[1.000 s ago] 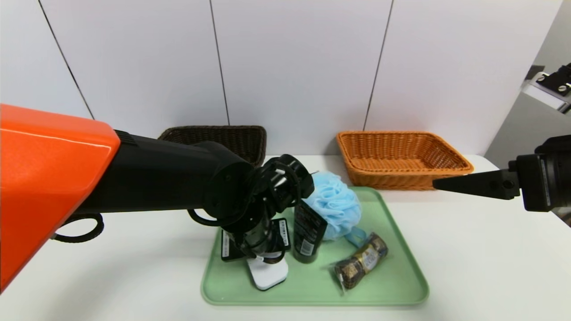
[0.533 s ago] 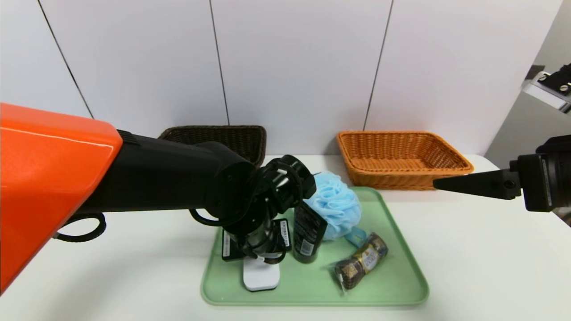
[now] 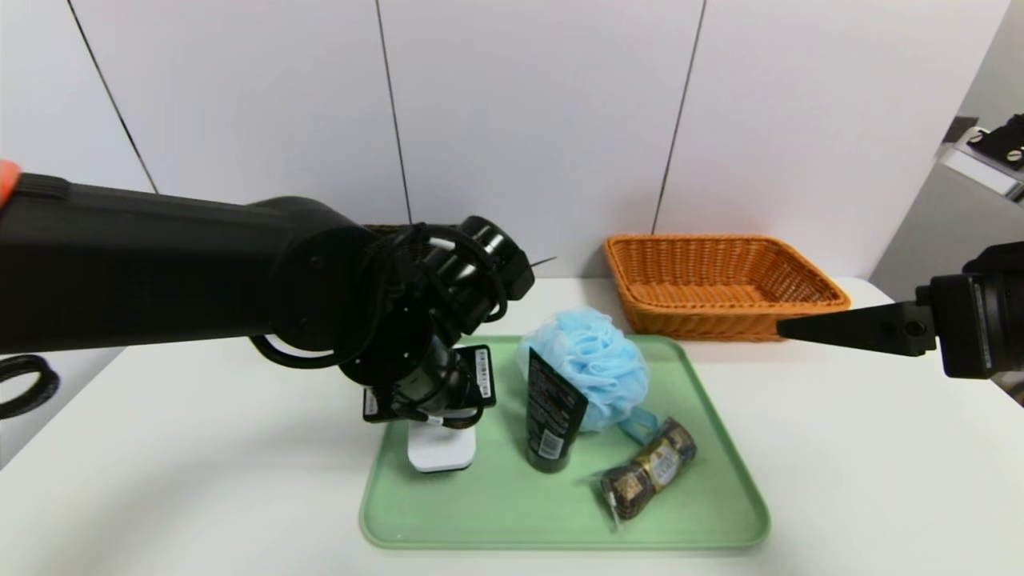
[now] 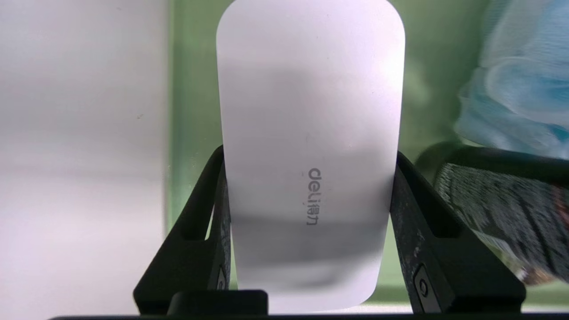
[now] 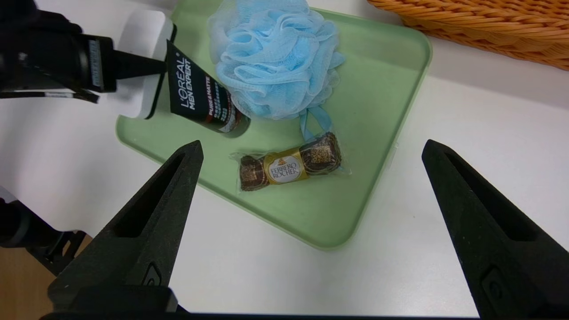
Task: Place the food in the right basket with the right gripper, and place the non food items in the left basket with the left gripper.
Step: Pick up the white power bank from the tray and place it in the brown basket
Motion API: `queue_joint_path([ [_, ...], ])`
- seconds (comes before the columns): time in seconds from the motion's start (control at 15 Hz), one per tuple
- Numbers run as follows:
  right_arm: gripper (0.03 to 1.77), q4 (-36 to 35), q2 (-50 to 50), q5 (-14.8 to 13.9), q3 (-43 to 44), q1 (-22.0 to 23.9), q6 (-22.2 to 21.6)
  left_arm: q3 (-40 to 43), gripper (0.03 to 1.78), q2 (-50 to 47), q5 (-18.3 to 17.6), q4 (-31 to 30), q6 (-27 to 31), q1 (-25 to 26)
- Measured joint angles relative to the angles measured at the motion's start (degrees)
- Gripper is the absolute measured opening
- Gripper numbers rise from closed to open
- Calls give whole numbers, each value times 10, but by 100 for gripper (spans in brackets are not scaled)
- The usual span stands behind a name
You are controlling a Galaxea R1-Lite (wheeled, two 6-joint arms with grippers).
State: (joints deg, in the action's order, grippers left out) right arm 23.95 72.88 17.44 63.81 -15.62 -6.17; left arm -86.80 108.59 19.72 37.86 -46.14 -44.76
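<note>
So the left gripper (image 4: 306, 195) has its fingers clamped on both sides of a white Deli gadget (image 4: 309, 133), held just above the green tray (image 3: 704, 488) at its left edge. Not sure what the gadget actually is. The left arm blocks nearly all of the dark basket (image 3: 384, 230) behind the tray. On the tray: a black L'Oreal tube (image 3: 550, 412), a blue bath pouf (image 3: 592, 368) and Ferrero Rocher chocolates (image 3: 650, 468). The right gripper (image 5: 306, 231) hangs off the tray's right side, spread wide, holding nothing, near the orange basket (image 3: 720, 280).

Head looks down; wrist cameras close; all share tray (image 3: 720, 512).
</note>
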Motion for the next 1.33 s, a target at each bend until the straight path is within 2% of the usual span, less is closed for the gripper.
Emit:
queue_joint_path([
  [0.27,170,0,0,0,0,0,0,-14,100,-62,2,0,48,7],
  [0.47,170,0,0,0,0,0,-1,-26,100,-96,2,-7,120,32],
  [0.67,170,0,0,0,-1,0,-1,-54,100,-107,0,-8,198,85],
  [0.93,170,0,0,0,-2,0,-1,-109,100,-79,-4,-17,282,184],
  [1.07,170,0,0,0,-3,0,0,-125,100,-58,-4,-39,322,219],
  [1.33,170,1,-1,0,-4,0,0,-131,100,-16,-23,-128,474,277],
])
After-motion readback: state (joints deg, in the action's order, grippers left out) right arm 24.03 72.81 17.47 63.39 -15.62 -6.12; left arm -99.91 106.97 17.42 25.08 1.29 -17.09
